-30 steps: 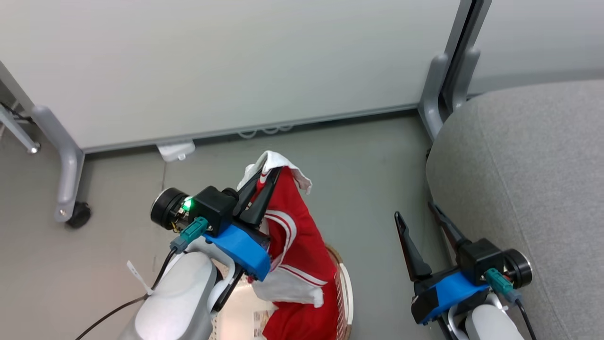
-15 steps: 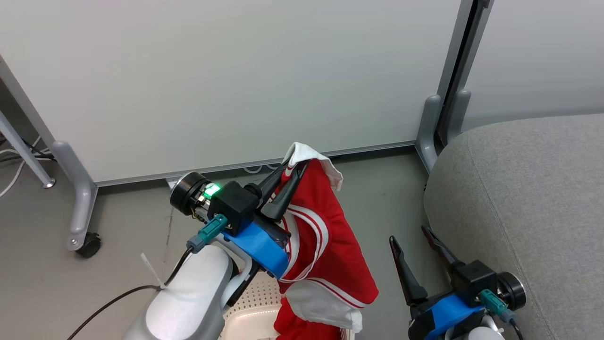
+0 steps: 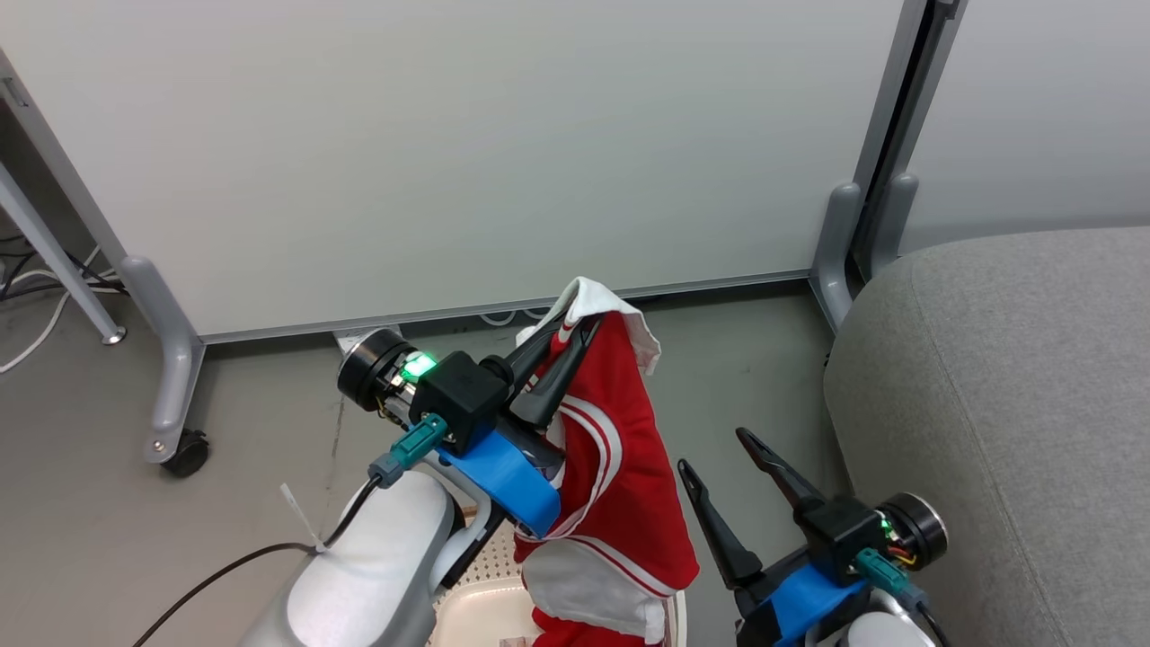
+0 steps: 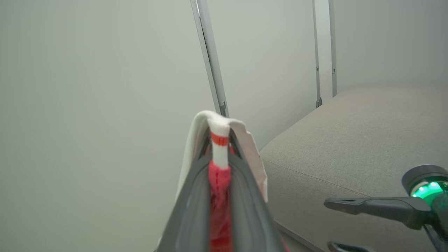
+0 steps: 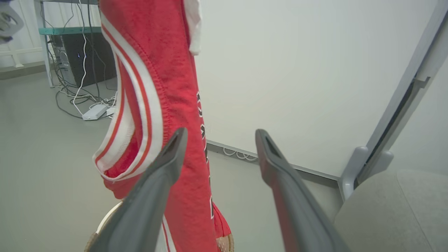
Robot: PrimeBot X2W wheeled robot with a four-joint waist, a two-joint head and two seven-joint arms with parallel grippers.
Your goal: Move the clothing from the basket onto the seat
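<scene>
Above the basket (image 3: 467, 620): striped red garment (image 3: 620, 485) hangs lifted, white collar edge uppermost, white panel near its lower end. Its lowest folds overlap the basket's rim from the head camera.
Left gripper (image 3: 575, 328): over the basket, jaws clamped together on the garment's white-and-red trim. Cloth drapes past both sides.
Right gripper (image 3: 712, 449): beside the basket on its seat side, jaws wide apart, holding nothing. It is close to the hanging cloth; contact cannot be told.
Lettering: dark characters run down the garment, read from the right wrist camera.
Seat (image 3: 1006, 404): grey woven top, right of the basket, apart from the garment.
Red fabric low in the basket: under the hanging piece; cannot tell whether it is a separate garment.
Partition (image 3: 467, 162): white panel on grey feet, beyond the basket.
</scene>
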